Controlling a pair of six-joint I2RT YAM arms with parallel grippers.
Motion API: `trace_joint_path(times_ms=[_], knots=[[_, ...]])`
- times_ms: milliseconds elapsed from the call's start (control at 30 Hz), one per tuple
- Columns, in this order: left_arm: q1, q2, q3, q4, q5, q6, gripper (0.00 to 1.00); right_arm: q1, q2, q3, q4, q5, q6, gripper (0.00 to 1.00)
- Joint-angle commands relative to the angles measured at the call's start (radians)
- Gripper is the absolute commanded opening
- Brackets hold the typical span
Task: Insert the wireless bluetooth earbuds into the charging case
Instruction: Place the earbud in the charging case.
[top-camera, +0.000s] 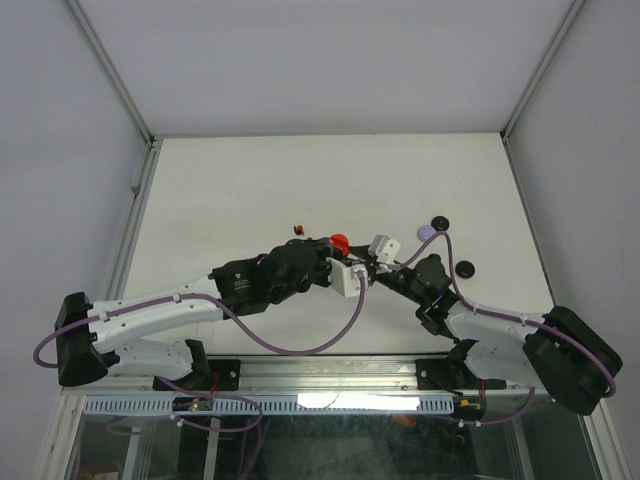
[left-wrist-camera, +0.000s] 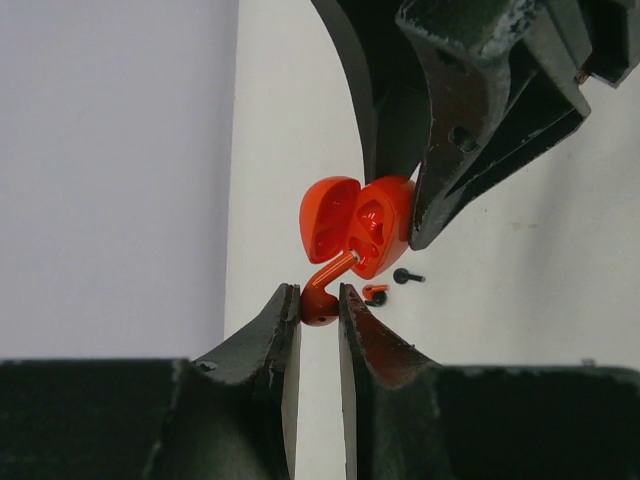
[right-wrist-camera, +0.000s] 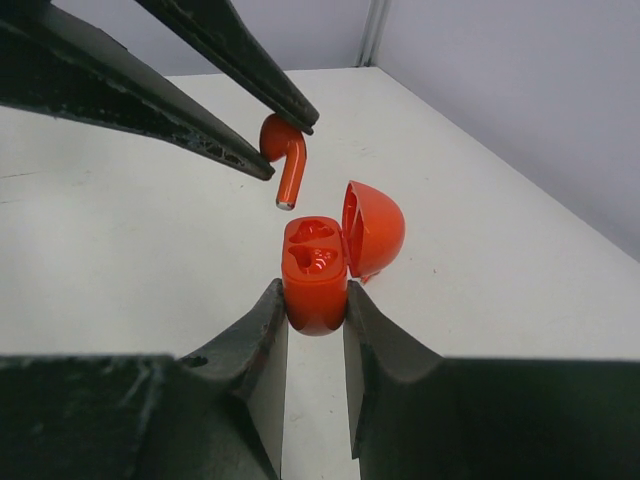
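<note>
At centre, L gripper (left-wrist-camera: 318, 296) pinches red earbud (right-wrist-camera: 286, 150) over open red case (right-wrist-camera: 316, 268) clamped in R gripper (right-wrist-camera: 315, 298).

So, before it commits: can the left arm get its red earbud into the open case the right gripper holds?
Probably yes. The case in the right gripper has its lid swung open, both wells look empty, and the earbud in the left gripper hangs stem-first close to them, nothing between.

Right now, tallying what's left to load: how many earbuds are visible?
4. One red earbud in the left end effector; a second red earbud and two black earbuds on the table beyond it. Others may be hidden.
</note>
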Motion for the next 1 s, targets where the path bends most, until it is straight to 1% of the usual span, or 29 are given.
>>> trace_joint_path(times_ms=[0, 200, 433, 667, 967], knots=[[-0.013, 0.004, 0.009, -0.011, -0.05, 0.043, 0.02, 0.009, -0.006, 0.031, 0.08, 0.01, -0.058, 0.0], [-0.021, 0.035, 0.038, -0.046, -0.063, 0.053, 0.02, 0.016, -0.007, 0.038, 0.062, 0.004, -0.064, 0.0], [-0.025, 0.059, 0.057, -0.05, -0.061, 0.05, 0.02, 0.02, -0.007, 0.041, 0.054, 0.0, -0.064, 0.0], [-0.028, 0.044, 0.078, -0.05, -0.058, 0.05, 0.01, 0.022, 0.0, 0.04, 0.052, -0.003, -0.066, 0.0], [-0.027, 0.043, 0.079, -0.05, -0.034, 0.058, 0.01, 0.021, -0.01, 0.034, 0.062, -0.041, -0.051, 0.0]])
